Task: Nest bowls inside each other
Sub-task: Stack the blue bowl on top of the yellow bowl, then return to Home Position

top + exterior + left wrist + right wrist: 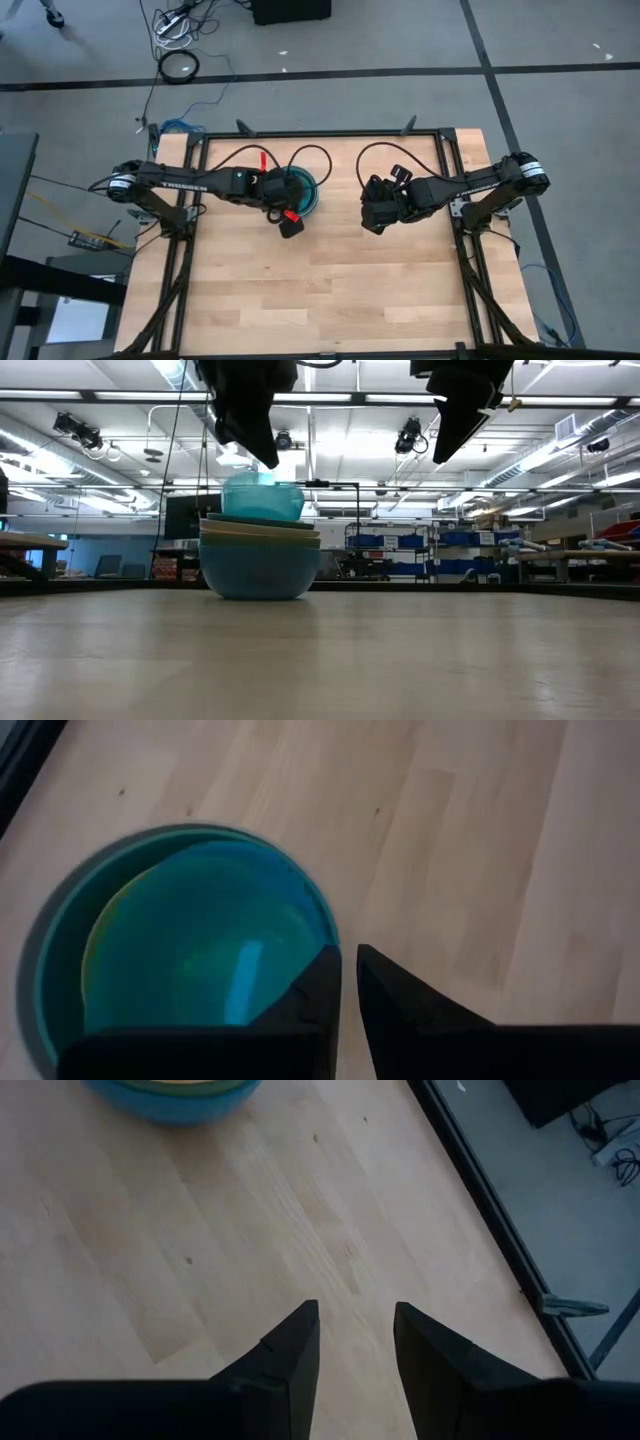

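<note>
- The bowls (260, 555) are seen stacked as one nest near the table's far edge, left of centre; a translucent cyan bowl (262, 497) is perched on top, not fully sunk, so the nesting is judged almost done.
- The left gripper (348, 982) is held just above the stack's rim, its fingers parted by a narrow gap with nothing pinched between them, apparently placed to release or press down the top bowl.
- The right gripper (356, 1342) is kept well apart over bare table (200, 1260), fingers spread and empty, presumably parked clear of the stack.
</note>
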{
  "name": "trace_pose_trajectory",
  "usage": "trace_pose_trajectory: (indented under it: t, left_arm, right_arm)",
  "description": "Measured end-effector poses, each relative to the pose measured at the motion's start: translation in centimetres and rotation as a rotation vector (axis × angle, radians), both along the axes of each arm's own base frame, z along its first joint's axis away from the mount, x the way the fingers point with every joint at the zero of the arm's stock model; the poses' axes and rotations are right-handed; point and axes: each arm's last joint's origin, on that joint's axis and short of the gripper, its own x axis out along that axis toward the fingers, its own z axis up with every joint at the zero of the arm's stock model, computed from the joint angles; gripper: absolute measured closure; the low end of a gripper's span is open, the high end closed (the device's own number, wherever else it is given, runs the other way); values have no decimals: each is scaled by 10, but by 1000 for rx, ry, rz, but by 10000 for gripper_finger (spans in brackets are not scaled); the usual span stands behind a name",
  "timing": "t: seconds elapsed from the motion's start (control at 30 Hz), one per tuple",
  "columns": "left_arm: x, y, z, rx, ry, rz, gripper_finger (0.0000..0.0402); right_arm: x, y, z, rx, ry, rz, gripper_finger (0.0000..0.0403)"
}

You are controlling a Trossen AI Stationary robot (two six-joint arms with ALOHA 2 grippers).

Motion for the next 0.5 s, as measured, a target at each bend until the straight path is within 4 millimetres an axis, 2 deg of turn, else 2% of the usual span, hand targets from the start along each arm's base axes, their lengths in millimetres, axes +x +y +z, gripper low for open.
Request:
trace_pose_trajectory:
  t: [0.4,0.5]
  left_arm:
    - [-3,-3,-3,-3,30,-1,357]
    - [-4,-11,14,-8,-37,-36,357]
  right_arm:
    - [0,0,0,-3,5,12,284]
    - [4,1,1,-32,23,94,284]
